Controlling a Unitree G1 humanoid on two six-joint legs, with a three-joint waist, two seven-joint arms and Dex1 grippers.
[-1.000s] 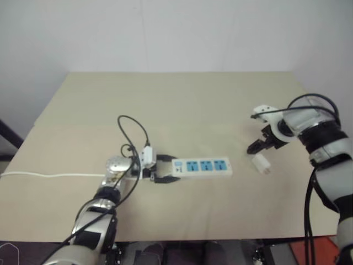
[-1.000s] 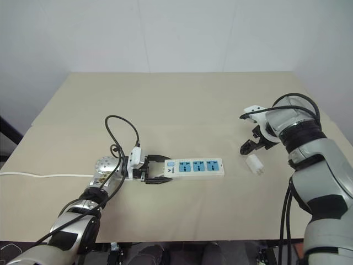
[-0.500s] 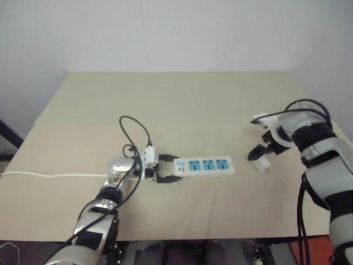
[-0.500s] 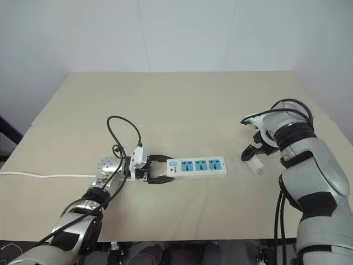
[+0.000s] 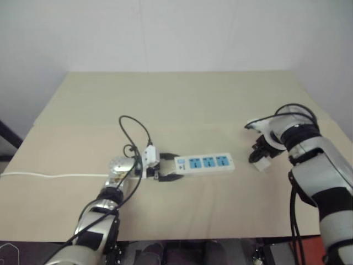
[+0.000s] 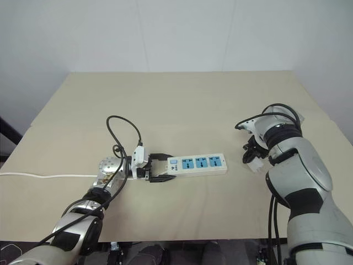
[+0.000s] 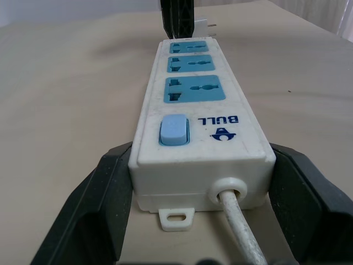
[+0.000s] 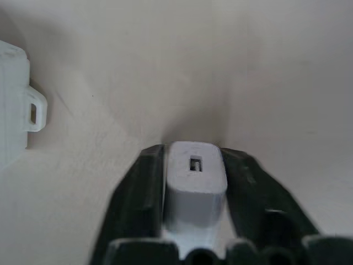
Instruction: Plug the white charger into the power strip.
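Now the power strip [image 6: 197, 163] is seen lying flat on the beige desk [image 6: 182, 105], near the middle of the front half, with its three blue sockets facing up. Its switch end is clamped by the left claw [image 6: 161, 170], whose two black fingers [image 7: 105, 204] are pressed against the strip's two long sides, as is shown plainly in the left wrist view. The thin white cord [image 7: 238, 232] is seen leaving that same end between the fingers, and a white line [image 5: 55, 176] is trailed across the desk toward the robot's left edge.

Over on the robot's right, well apart from the strip's far end, the white charger [image 8: 196, 182] is gripped by the right claw [image 6: 255, 160]. In the right wrist view the small white block is squeezed between the two dark fingers [image 8: 138, 193], both of which are touching its sides, and a small rectangular slot is turned toward the camera. The claw is pointed steeply down at the desk, with the charger held low over or on the surface; contact with the desk cannot be told. A corner of the strip, with its mounting tab, is caught at the edge of that same view.
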